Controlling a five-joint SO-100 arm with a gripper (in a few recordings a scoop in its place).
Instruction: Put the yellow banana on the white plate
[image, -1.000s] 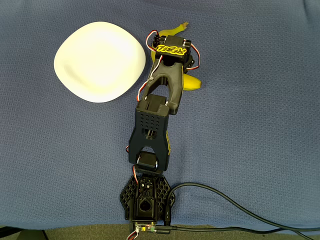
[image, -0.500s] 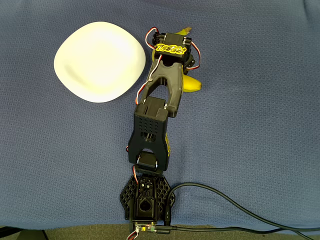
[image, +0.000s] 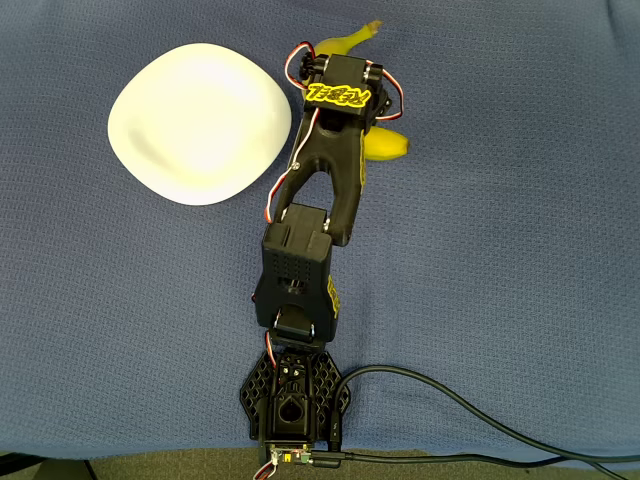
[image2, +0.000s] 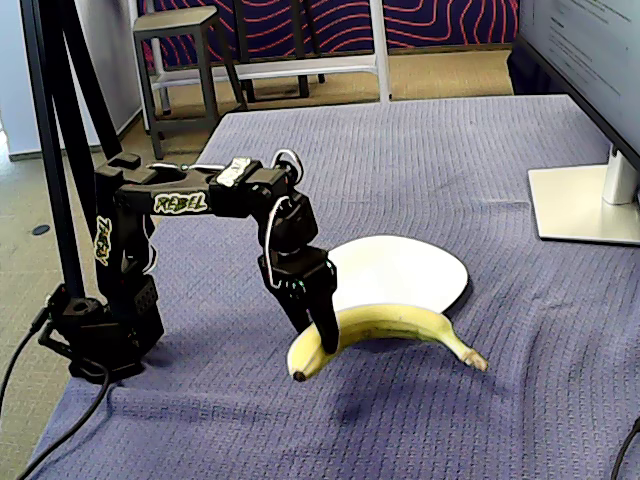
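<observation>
The yellow banana (image2: 400, 322) hangs just above the blue cloth with a shadow under it, its brown stem tip pointing right in the fixed view. My gripper (image2: 323, 340) is shut on it near its blunt left end. From overhead the black wrist covers the banana's middle, and only the two ends of the banana (image: 388, 145) stick out. The white plate (image2: 400, 270) lies flat right behind the banana in the fixed view. In the overhead view the plate (image: 200, 122) is left of the wrist, a short gap away.
A monitor's pale foot (image2: 585, 205) stands on the cloth at the right in the fixed view. A black cable (image: 470, 415) runs from the arm's base (image: 293, 400) to the lower right. A black pole (image2: 55, 150) rises beside the base.
The wrist has risen, and the banana has gone with it. Both banana ends now sit higher in the overhead picture.
</observation>
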